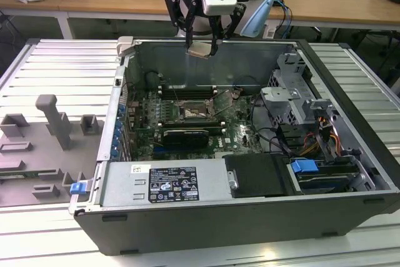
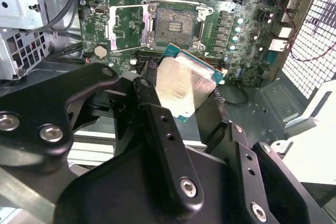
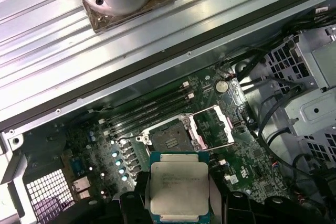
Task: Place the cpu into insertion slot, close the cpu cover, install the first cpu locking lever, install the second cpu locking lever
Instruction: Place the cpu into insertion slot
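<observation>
At the exterior view's top centre, the black two-fingered gripper (image 1: 201, 47) is clamped on the small square silvery-topped cpu (image 1: 200, 50) — high above the open black computer case (image 1: 219, 229). Mid-frame, the dark-centred square insertion slot (image 1: 199, 112) lies bare, its thin silvery cpu cover (image 1: 226, 99) tilted up.

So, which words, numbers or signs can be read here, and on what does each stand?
No text can be quoted.
white label on the grey metal box: print and marks, too small to read.
cpu held in the gripper: faint print on its top, too blurred to read.
</observation>
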You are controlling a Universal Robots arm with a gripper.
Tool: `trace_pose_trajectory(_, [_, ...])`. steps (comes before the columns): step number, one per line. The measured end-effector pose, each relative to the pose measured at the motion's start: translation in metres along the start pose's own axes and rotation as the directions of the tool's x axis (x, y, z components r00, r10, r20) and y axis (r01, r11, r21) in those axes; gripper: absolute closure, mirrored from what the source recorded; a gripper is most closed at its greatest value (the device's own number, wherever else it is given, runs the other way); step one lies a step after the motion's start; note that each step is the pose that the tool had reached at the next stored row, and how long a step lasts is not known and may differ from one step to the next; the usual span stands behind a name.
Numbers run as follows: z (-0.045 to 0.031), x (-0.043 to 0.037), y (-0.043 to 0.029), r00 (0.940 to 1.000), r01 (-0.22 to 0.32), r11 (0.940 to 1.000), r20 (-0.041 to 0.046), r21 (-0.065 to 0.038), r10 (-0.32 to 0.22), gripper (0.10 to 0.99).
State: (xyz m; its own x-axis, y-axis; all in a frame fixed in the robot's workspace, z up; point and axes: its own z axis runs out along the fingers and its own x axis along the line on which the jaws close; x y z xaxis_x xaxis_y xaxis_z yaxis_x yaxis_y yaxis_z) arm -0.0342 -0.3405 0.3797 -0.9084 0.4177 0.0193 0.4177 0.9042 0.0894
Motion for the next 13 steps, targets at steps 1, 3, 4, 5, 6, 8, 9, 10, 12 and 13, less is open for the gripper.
trace_pose_trajectory(1, [0.0,0.0,0.0,1.0,-0.008,1.0,0.0007,0.0,0.008,0.549])
trace_pose_trajectory(3, [0.0,0.0,0.0,0.9998,-0.018,0.9998,0.0016,0.0,0.018,0.549])
trace_pose_trajectory(4, [0.0,0.0,0.0,0.9997,-0.025,0.9997,0.0022,0.0,0.025,0.549])
trace_pose_trajectory(5, [0.0,0.0,0.0,0.9996,-0.029,0.9996,0.0026,-0.001,0.029,0.549])
trace_pose_trajectory(6, [0.0,0.0,0.0,0.9995,-0.033,0.9995,0.0029,-0.001,0.033,0.549])
trace_pose_trajectory(8, [0.0,0.0,0.0,0.9983,-0.059,0.9983,0.0052,-0.001,0.059,0.549])
trace_pose_trajectory(9, [0.0,0.0,0.0,0.9977,-0.067,0.9977,0.006,-0.002,0.067,0.549])
trace_pose_trajectory(10, [0.0,0.0,0.0,0.9973,-0.073,0.9973,0.0065,-0.002,0.073,0.549])
trace_pose_trajectory(12, [0.0,0.0,0.0,0.9961,-0.088,0.9961,0.0078,-0.002,0.088,0.549])
trace_pose_trajectory(13, [0.0,0.0,0.0,0.9956,-0.093,0.9956,0.0083,-0.002,0.093,0.549])
